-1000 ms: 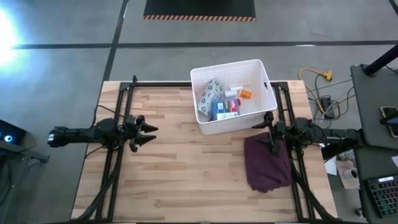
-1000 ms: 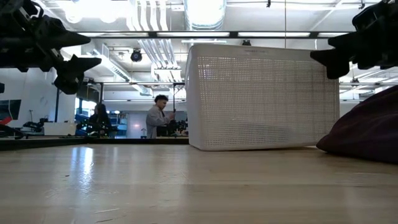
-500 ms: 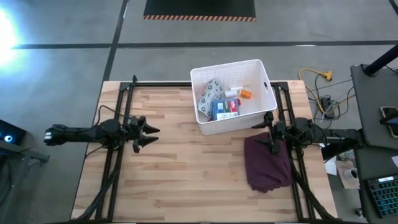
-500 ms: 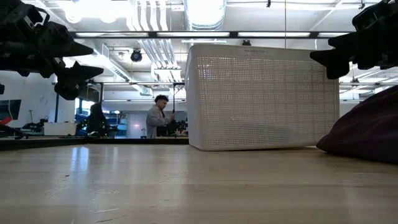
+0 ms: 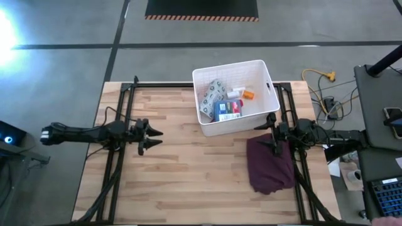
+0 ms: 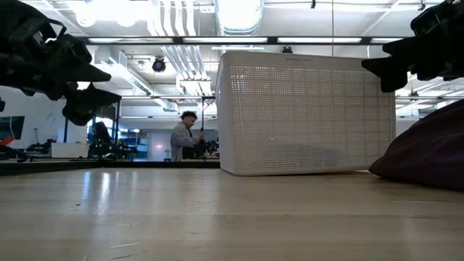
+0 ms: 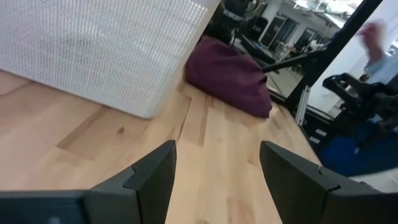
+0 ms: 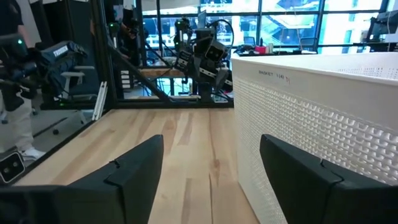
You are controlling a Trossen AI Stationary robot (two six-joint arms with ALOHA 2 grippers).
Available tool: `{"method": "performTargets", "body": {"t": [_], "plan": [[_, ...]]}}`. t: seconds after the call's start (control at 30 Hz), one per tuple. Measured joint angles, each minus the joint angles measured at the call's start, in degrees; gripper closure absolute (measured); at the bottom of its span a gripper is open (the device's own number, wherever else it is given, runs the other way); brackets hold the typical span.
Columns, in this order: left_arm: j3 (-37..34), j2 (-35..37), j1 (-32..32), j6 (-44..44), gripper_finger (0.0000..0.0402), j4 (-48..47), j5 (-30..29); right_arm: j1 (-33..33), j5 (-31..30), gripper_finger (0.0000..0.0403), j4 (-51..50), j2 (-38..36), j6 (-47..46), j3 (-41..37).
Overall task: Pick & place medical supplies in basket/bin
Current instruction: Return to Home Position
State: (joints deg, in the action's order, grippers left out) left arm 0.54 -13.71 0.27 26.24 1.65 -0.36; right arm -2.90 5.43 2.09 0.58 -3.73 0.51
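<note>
The white bin point(image 5: 235, 124) stands at the table's far middle. In it lie the grey-green dotted pouch point(image 5: 212, 97), the blue first-aid box point(image 5: 227, 110), an orange pill bottle point(image 5: 249, 95) and a small white bottle point(image 5: 233, 93). I see no red tube or pink block. My left gripper point(image 5: 155, 139) hovers open over the table's left part, pointing right at the bin point(image 7: 93, 50). My right gripper point(image 5: 266, 137) hovers open beside the bin's near right corner point(image 8: 323, 106), above the maroon cloth's far edge. Both grippers are empty.
A dark maroon cloth point(image 5: 271, 164) lies crumpled on the table's right part, near of the bin; it also shows in the left wrist view point(image 7: 230, 74). Bare wooden table top point(image 5: 195, 176) stretches between the arms. A person point(image 6: 183, 138) stands far off in the room.
My left gripper has drifted a little toward the table's near edge and sunk slightly, still open. The right arm, the bin and the cloth have kept still.
</note>
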Motion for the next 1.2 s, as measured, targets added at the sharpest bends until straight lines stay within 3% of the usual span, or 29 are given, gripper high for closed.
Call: {"method": "performTargets", "body": {"t": [0.63, 1.2], "plan": [[0.1, -6.3, 0.0, 0.0, 0.0186, 0.0, 0.0, 0.0, 0.0, 0.0146, 0.0, 0.3, -0.2, 0.0], [0.1, -7.3, 0.0, 0.0, 0.0186, 0.0, 0.0, 0.0, 0.0, 0.0138, -0.2, 0.3, 1.6, 0.0]]}}
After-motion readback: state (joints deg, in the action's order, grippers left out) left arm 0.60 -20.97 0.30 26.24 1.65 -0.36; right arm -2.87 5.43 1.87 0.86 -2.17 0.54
